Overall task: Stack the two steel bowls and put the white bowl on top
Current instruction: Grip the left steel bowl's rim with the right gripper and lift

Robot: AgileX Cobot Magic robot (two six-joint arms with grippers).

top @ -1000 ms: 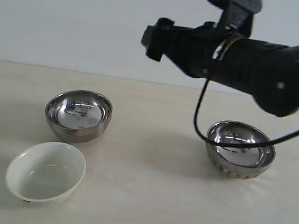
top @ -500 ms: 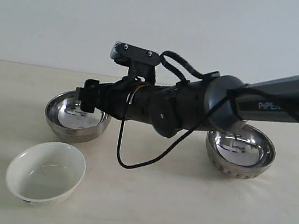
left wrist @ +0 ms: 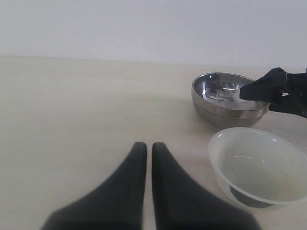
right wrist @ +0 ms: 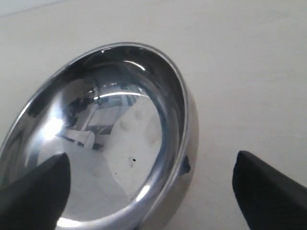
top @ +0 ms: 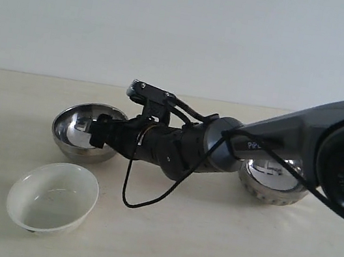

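Pickup of the first bowl is the step in hand; nothing is stacked yet.

Layout on the surface (top: pixel 205 246), exterior view:
- smooth steel bowl (top: pixel 73 133) at 9 o'clock
- ribbed steel bowl (top: pixel 273 187) at 3 o'clock, well apart from it and partly hidden by the arm
- white bowl (top: pixel 51 197) near the smooth bowl, at its 7 o'clock, upright and empty

Right fingers (right wrist: pixel 268 191) are spread wide and hold nothing. Your right arm reaches across the middle to the smooth bowl's 3 o'clock rim. On the wrist view one finger sits over the inside and the other outside, so the rim wall lies between them. Contact with the metal: cannot tell.

Left fingers (left wrist: pixel 136 163) are pressed together, empty, raised over bare surface.

Next move, as I judge it:
- Close on the rim wall. The polished steel looks slippery, so pinch firmly before lifting.
- Raise the bowl level and carry it toward 3 o'clock.
- Lower it centred into the ribbed bowl.
- Mind the cable loop (top: pixel 127 193) hanging under the arm; it hangs near the white bowl and could drag it.
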